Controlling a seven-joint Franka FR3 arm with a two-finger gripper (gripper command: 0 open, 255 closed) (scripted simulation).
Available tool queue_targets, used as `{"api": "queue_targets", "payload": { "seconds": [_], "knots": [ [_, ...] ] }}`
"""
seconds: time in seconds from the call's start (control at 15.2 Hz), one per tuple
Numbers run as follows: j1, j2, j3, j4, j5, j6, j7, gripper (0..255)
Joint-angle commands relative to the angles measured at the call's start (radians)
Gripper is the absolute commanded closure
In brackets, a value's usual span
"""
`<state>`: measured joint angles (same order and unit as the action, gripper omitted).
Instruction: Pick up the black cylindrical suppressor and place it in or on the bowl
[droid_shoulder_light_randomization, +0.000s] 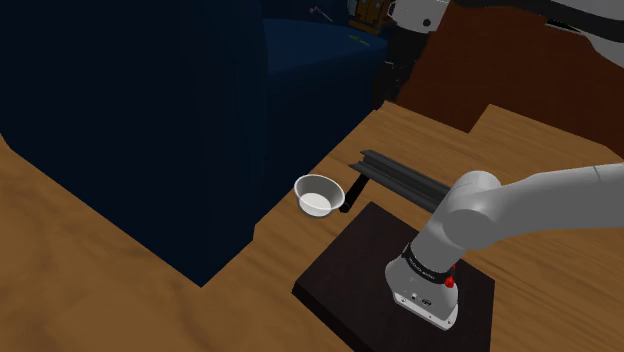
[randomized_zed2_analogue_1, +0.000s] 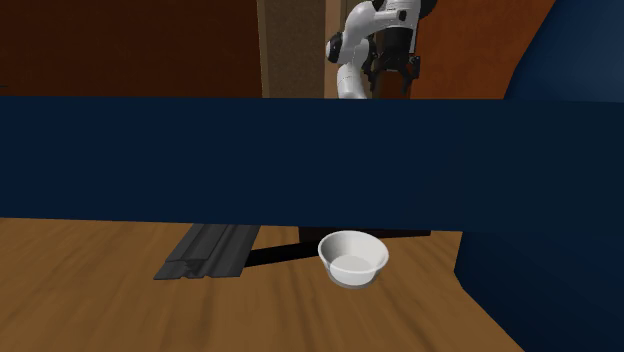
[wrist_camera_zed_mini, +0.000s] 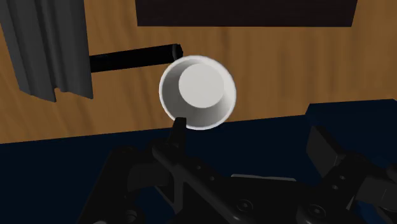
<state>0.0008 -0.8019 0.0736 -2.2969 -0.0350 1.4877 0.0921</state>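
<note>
the end effector (wrist_camera_zed_mini: 249, 132) is hanging released, its two black fingers (wrist_camera_zed_mini: 179, 129) standing well apart and gripping nothing, up over the edge of a navy blue sofa (droid_shoulder_light_randomization: 150, 120) and looking down on the wooden floor (droid_shoulder_light_randomization: 100, 290). below it the white bowl (wrist_camera_zed_mini: 197, 92) is sitting upright on the floor, just beside the sofa's base. the black cylindrical suppressor (wrist_camera_zed_mini: 132, 59) is lying flat on the floor, one end right at the bowl's rim and the other reaching toward a grey ridged rail (wrist_camera_zed_mini: 48, 51) that is also lying on the floor. in the shoulder view the suppressor is lying on the bowl's right, between the bowl and the rail, and the dark stand (droid_shoulder_light_randomization: 340, 280) is sitting nearer, at the lower right, with the white arm (droid_shoulder_light_randomization: 540, 200) rising from it. in the second exterior view the bowl is sitting near, the rail is lying to its left, and the arm is showing far off above the sofa's top edge.
</note>
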Motion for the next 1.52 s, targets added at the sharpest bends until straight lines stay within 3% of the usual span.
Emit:
{"api": "queue_targets", "payload": {
  "seconds": [0.0, 0.73, 1.45],
  "knots": [
    [0.0, 0.0, 0.0, 0.0, 0.0, 0.0, 0.0, 0],
    [-0.134, 0.181, -0.014, -0.189, -0.042, 0.326, 0.204, 0],
    [-0.276, 0.475, -0.051, -0.262, -0.11, 0.649, 0.419, 0]
  ]
}}
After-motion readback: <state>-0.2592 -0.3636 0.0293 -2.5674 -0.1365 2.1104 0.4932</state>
